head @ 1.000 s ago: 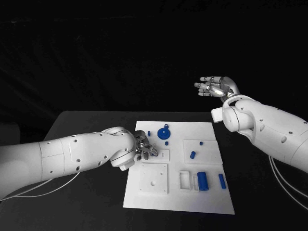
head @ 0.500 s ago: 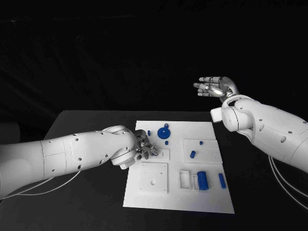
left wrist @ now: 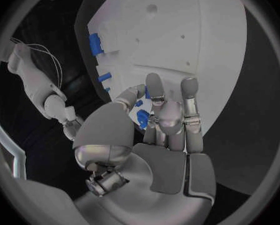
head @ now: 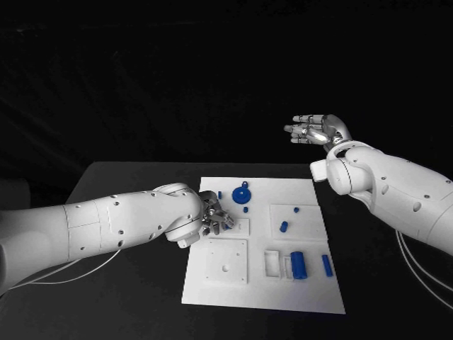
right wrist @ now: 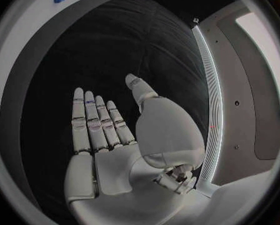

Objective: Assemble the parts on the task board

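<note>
Left hand (head: 212, 218) over the task board's (head: 288, 294) left edge, apparently pinching a small blue part (left wrist: 142, 118) at its fingertips; right hand (head: 316, 128) raised far right of the board, fingers straight, released; blue disc (head: 241, 195) at far end, blue cylinder (head: 298, 265) near end.

White task board (head: 300, 289) — blue parts (head: 299, 265) — on black table (head: 134, 290)

black table (head: 124, 283) | bears the white plate | dark surface shows left, right and behind it | thin cables (head: 73, 273) trail across left part
</note>
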### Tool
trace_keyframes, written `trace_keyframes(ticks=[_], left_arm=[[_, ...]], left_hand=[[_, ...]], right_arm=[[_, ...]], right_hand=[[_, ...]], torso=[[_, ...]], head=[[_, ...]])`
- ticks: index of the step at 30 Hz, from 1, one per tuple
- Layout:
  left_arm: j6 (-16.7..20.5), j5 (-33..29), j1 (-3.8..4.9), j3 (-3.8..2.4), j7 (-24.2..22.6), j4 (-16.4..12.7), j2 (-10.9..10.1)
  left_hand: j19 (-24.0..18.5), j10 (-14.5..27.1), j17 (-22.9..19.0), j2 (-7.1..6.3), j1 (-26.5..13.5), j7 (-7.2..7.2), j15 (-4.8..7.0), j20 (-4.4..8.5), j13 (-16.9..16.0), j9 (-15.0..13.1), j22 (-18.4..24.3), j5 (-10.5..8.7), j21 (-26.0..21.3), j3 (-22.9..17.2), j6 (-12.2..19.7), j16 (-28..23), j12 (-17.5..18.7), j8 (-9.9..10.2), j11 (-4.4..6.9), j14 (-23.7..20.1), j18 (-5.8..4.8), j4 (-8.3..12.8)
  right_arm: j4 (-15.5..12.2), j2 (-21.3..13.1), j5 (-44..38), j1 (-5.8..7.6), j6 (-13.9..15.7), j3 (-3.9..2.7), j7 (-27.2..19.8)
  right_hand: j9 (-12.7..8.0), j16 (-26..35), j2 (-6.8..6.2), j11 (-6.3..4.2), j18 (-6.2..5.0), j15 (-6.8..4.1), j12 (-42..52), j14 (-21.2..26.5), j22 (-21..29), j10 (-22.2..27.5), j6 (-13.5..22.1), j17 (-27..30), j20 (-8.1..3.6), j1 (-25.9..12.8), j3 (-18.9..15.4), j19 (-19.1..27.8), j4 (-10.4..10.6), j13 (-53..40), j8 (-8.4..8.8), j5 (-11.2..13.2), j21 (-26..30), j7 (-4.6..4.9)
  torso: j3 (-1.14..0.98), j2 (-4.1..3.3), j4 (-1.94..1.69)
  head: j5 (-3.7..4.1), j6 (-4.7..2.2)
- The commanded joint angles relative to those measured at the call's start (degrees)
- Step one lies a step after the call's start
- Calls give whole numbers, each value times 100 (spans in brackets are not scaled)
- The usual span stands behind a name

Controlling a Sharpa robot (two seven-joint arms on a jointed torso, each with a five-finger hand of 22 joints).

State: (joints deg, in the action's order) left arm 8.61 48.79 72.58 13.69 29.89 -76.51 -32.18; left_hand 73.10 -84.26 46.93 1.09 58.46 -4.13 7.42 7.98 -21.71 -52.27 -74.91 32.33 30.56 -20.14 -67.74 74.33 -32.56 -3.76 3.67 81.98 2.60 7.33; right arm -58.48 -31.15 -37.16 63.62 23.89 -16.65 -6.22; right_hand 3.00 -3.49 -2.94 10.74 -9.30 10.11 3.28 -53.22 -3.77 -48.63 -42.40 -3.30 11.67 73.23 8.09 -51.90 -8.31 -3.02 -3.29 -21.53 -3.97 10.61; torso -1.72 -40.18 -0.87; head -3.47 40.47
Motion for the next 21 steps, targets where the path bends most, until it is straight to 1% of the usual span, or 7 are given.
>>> trace_keyframes(ticks=[1, 4, 5, 10, 17, 21], left_arm=[[-198, -10, -18, 9, -10, -9, 45], [-199, -13, -17, 9, -18, 10, 61], [-200, -14, -17, 8, -20, 18, 67], [-215, -18, -16, 7, -23, 45, 83], [-269, -20, -5, 5, -23, 71, 111], [-351, -20, 11, 5, -19, 102, 145]], left_hand=[[45, -257, 21, 47, -36, 612, 4, 1, -10, 2, -94, -11, -22, -443, -935, 31, -29, -15, 80, 35, -40, 440], [48, -256, 26, 85, -85, 616, 5, 2, -20, -20, -94, -21, -21, -441, -942, 43, -43, -14, 82, 32, -43, 448], [50, -255, 27, 104, -120, 615, 6, 4, -27, -47, -92, -20, -23, -460, -940, 50, -53, -16, 88, 30, -42, 480], [51, -256, 43, 132, -151, 620, 8, 5, -32, -89, -96, 5, -19, -489, -940, 70, -64, -14, 85, 31, -41, 525], [49, -256, 54, 137, -164, 618, 10, 5, -27, -120, -98, 31, -11, -519, -938, 81, -71, -14, 85, 35, -37, 567], [49, -255, 60, 139, -164, 619, 9, 5, -26, -132, -99, 38, -7, -526, -941, 88, -78, -15, 87, 37, -36, 581]], right_arm=[[-6, -1, -96, -7, -102, 1, 4], [-1, -2, -105, -16, -110, 1, 14], [2, -2, -108, -20, -113, 2, 17], [17, 0, -116, -42, -129, 5, 31], [37, 0, -120, -67, -150, 12, 45], [43, 2, -121, -77, -160, 15, 51]], right_hand=[[-5, 26, 7, 6, 75, 6, -31, 15, 5, 18, -14, 5, -19, 21, -15, -6, -35, 6, 32, -38, -8, 10], [-5, 25, 9, 6, 75, 5, -31, 6, 5, 12, -13, 5, -17, 23, 3, -4, -71, 6, 33, -62, -7, 11], [-5, 24, 12, 5, 75, 4, -31, 2, 5, 14, -9, 4, -17, 25, 13, -4, -85, 6, 34, -77, -7, 10], [-5, 25, 12, 6, 75, 5, -31, 11, 5, 14, -12, 5, -16, 20, 24, -5, -103, 6, 34, -83, -8, 9], [-5, 25, 19, 5, 74, 4, -31, 9, 5, 18, -8, 5, -16, -4, 42, -1, -148, 6, 33, -85, -7, 12], [-5, 25, 19, 5, 74, 4, -31, 9, 5, 18, -8, 5, -16, -4, 42, -1, -148, 6, 33, -85, -7, 12]], torso=[[-2, -2, 3], [-1, 1, 0], [0, 1, 0], [2, 1, -2], [-2, -2, 2], [0, -4, 3]], head=[[-1, -8], [1, -6], [2, -7], [4, -6], [1, -4], [3, -6]])
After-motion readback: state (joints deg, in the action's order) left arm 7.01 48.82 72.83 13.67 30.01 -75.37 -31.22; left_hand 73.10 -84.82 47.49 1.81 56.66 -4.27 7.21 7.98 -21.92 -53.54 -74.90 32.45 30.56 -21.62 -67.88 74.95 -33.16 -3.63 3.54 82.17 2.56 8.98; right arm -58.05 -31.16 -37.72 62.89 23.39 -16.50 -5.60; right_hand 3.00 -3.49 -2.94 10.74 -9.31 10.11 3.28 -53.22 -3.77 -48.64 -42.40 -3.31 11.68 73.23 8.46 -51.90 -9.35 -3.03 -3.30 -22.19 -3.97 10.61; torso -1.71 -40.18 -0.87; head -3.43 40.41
